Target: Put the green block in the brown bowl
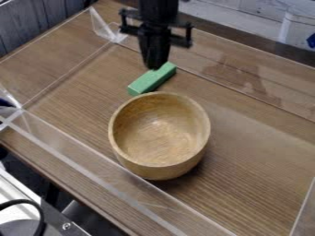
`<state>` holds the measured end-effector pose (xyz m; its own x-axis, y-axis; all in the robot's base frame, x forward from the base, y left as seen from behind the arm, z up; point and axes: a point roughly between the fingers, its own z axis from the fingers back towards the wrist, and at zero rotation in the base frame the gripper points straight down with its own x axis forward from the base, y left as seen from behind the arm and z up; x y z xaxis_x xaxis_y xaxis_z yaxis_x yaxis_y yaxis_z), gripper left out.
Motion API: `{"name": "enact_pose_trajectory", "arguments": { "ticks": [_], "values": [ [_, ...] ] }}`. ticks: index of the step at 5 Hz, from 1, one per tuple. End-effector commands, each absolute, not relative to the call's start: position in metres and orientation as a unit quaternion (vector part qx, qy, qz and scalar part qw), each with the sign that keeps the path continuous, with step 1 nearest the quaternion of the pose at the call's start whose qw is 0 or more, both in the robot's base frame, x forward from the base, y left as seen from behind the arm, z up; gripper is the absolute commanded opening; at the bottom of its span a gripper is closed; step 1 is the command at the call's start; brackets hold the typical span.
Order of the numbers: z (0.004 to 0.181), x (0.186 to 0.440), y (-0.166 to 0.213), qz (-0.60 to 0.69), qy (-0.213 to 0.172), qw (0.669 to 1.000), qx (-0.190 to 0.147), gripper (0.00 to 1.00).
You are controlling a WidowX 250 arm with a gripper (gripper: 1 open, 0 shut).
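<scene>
The green block point(149, 80) lies flat on the wooden table, just behind the far rim of the brown bowl point(159, 135). The bowl stands upright with nothing in it. My gripper point(157, 63) hangs straight down over the block's far end, its dark fingers pressed together and shut on nothing. Its tips sit just above the block and cover a little of that end; I cannot tell whether they touch it.
Clear acrylic walls point(74, 161) fence the wooden tabletop point(246, 101) on the left and front. A clear plastic bracket point(110, 28) stands at the back left, close to the arm.
</scene>
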<state>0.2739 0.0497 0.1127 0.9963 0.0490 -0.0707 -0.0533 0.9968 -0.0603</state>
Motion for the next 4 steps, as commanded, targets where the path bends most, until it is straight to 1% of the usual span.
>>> {"name": "enact_pose_trajectory", "arguments": {
  "ticks": [1, 2, 3, 4],
  "values": [
    [0.113, 0.263, 0.044, 0.008, 0.011, 1.0, -0.016, 0.0],
    [0.094, 0.247, 0.038, -0.004, 0.018, 1.0, -0.008, 0.0],
    [0.08, 0.235, 0.033, -0.014, 0.024, 1.0, -0.003, 0.0],
    [0.068, 0.23, 0.028, -0.023, 0.03, 0.999, 0.0, 0.0]
  ]
}}
